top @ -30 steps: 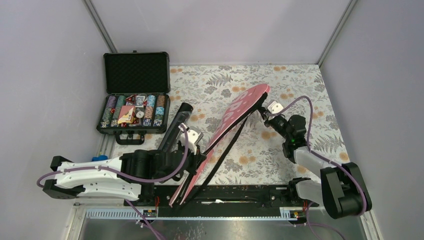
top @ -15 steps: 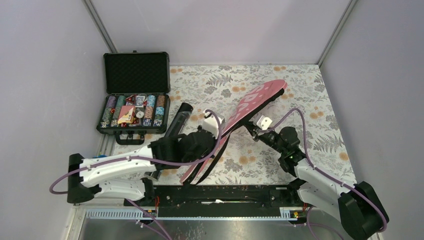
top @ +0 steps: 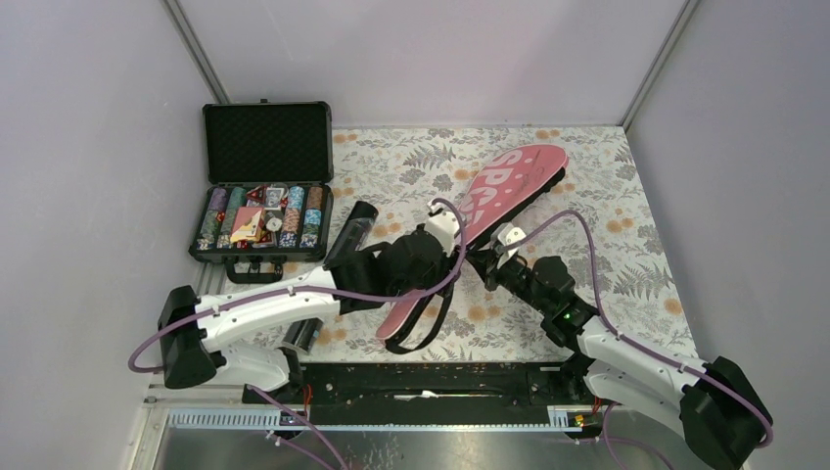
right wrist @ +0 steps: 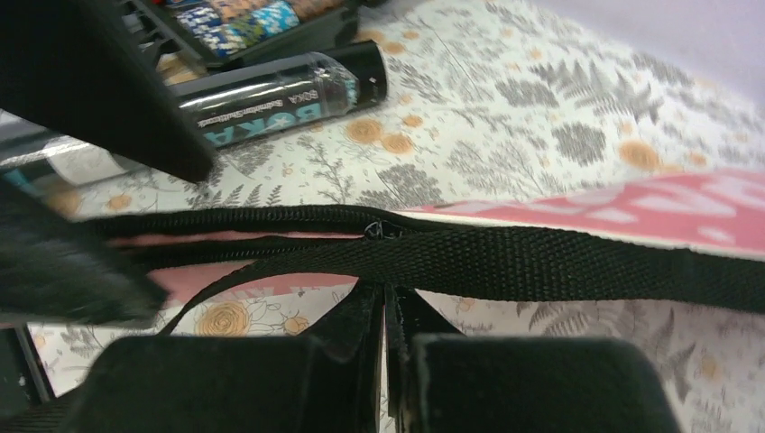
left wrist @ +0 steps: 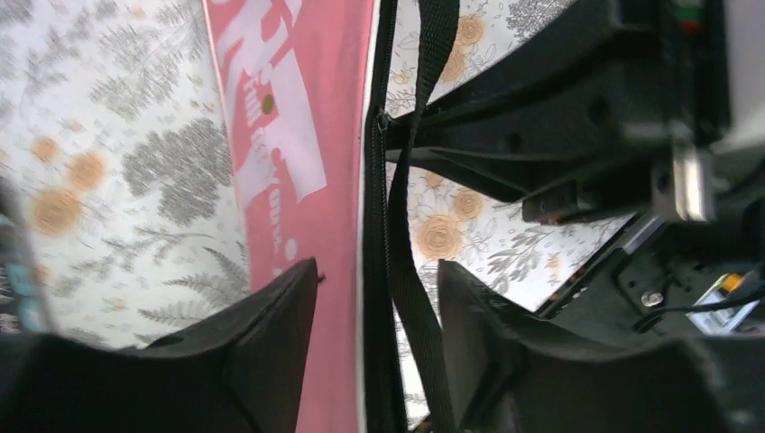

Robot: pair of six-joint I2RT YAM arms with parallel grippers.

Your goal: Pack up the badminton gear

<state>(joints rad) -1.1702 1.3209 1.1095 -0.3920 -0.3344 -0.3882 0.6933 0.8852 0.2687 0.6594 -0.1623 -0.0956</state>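
The pink "SPORT" racket bag [top: 511, 184] lies slanted across the floral table from mid-front to back right, its black strap [top: 421, 333] looping off the near end. My left gripper [top: 454, 245] stands open astride the bag's zip edge [left wrist: 377, 271], with the strap [left wrist: 417, 298] loose between its fingers [left wrist: 271, 343]. My right gripper [top: 481, 260] is shut on the zip pull [right wrist: 377, 230]. The long black tube [top: 345, 247] with teal lettering [right wrist: 271, 99] lies left of the bag, partly under my left arm.
An open black case of poker chips [top: 264, 186] stands at the back left, close to the tube's far end. Grey walls enclose the table on three sides. A black rail [top: 440, 377] runs along the near edge between the arm bases.
The bag, held up on edge before, has swung back and to the right and now lies flatter. My left arm reached forward with it. My left gripper has opened; the right one stays shut.
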